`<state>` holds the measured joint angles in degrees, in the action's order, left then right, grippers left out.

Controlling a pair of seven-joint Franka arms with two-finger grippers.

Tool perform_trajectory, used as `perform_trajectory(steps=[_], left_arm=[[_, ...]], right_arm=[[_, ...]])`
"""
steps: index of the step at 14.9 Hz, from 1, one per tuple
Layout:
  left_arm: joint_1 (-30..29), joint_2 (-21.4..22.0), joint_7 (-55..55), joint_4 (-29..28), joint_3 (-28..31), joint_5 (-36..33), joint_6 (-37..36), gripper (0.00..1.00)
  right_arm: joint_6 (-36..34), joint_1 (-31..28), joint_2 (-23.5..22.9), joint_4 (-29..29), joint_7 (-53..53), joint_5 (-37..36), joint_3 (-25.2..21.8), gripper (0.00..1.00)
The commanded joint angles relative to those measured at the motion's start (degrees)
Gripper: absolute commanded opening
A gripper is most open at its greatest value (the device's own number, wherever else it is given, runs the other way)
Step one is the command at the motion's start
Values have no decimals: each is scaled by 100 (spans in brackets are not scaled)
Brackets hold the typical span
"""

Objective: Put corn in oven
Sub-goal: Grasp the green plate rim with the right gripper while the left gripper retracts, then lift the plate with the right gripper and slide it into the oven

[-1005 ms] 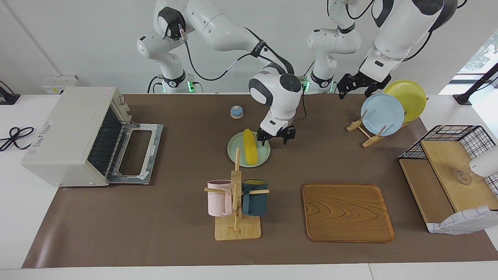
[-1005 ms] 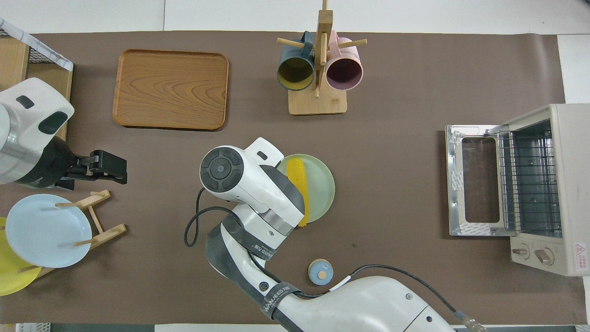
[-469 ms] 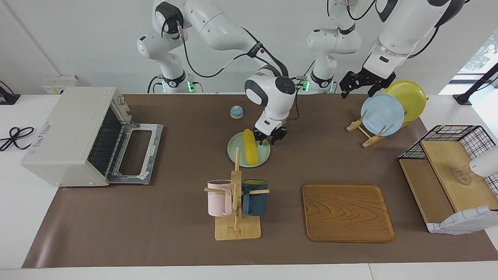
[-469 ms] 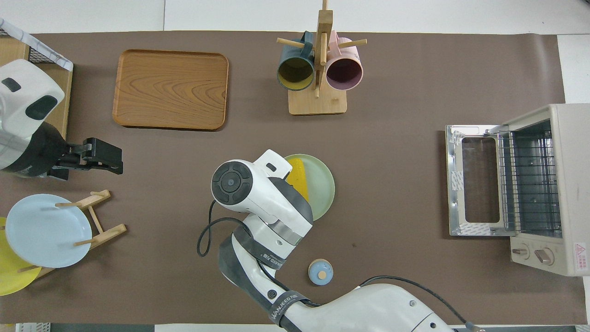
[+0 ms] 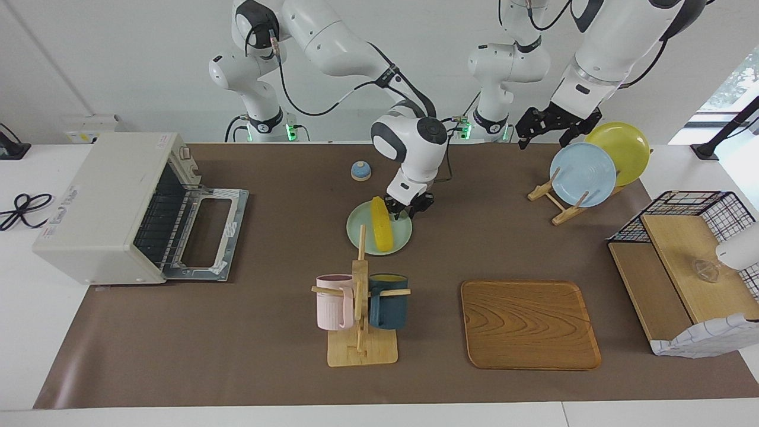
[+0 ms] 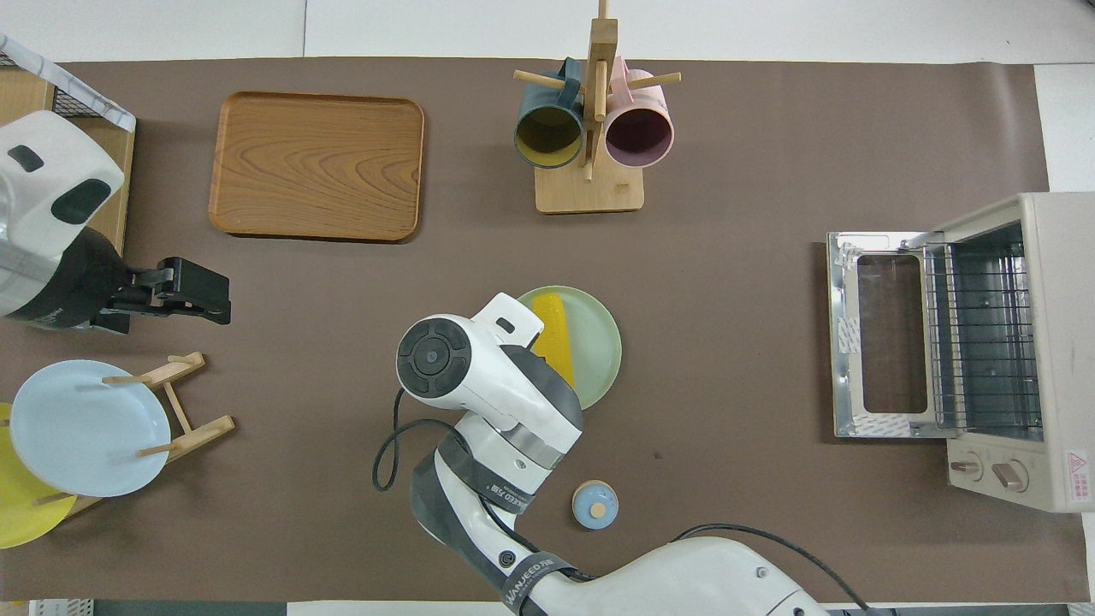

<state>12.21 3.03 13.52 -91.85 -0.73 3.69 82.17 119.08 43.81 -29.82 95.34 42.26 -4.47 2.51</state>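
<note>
In the facing view we see our right gripper (image 5: pixel 408 208) at the corn's (image 5: pixel 381 224) robot-side end on the green plate (image 5: pixel 357 230); grip undeterminable. The bumpy, stiff cob could roll, so grasp the plate's rim. Left gripper (image 5: pixel 548 127) waits spread. Overhead, clear mat leads to the oven (image 6: pixel 1009 342), door down.
</note>
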Motion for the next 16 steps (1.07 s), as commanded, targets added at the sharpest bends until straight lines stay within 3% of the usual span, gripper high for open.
perform_trajectory(steps=[1,4,5,7,9,13,16], left_arm=[[-78,-13,-78,88,-59,-53,-79,100],[-78,-13,-78,88,-59,-53,-79,100],[-78,-13,-78,88,-68,-53,-79,100],[-148,-13,-87,88,-68,-44,-79,100],[-157,5,-87,71,-68,-44,-79,100],[-148,14,-69,62,-59,-44,-61,100],[-157,22,-78,62,-24,-44,-61,100]], right_arm=[[72,13,195,213,-42,-89,-4,0],[55,13,195,160,-42,-237,-4,0],[-102,22,195,108,-51,-612,-4,0],[-873,-4,195,-198,-86,-1264,-4,0],[-1429,-136,361,-349,-392,-1310,-57,0],[-2229,-1257,1107,-201,-1989,-1319,-57,0],[-2485,-2085,1793,281,-2739,-1310,-48,0]])
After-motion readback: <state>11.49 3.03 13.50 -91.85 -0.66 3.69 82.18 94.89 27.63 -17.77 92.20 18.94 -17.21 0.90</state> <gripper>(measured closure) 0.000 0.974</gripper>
